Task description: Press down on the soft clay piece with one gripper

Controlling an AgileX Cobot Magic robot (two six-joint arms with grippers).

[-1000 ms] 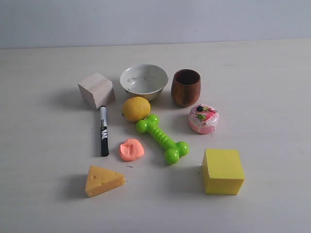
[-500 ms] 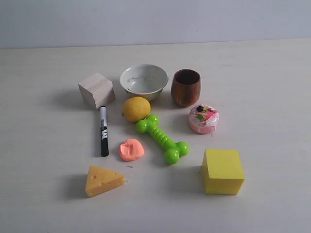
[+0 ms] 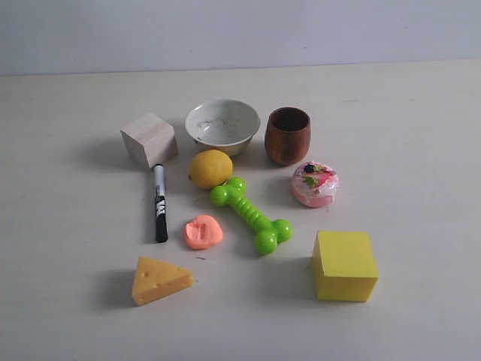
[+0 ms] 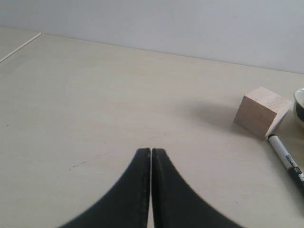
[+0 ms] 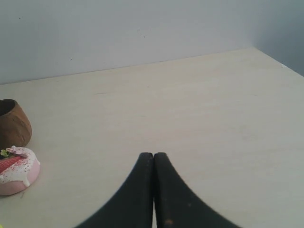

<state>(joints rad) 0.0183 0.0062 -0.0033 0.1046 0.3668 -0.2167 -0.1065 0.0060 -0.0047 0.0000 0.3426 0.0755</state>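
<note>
The soft clay piece (image 3: 203, 232), a small salmon-orange lump with a dent in its top, lies on the table between the black marker (image 3: 160, 203) and the green toy bone (image 3: 250, 214). Neither arm shows in the exterior view. My left gripper (image 4: 151, 150) is shut with nothing between its fingers, over bare table well away from the wooden cube (image 4: 261, 111). My right gripper (image 5: 153, 154) is shut and empty too, over bare table beside the pink cake toy (image 5: 15, 170). Neither wrist view shows the clay.
Around the clay stand a lemon (image 3: 210, 168), a white bowl (image 3: 223, 125), a brown wooden cup (image 3: 287, 135), a wooden cube (image 3: 149, 139), a pink cake toy (image 3: 315, 183), a cheese wedge (image 3: 158, 280) and a yellow block (image 3: 344, 265).
</note>
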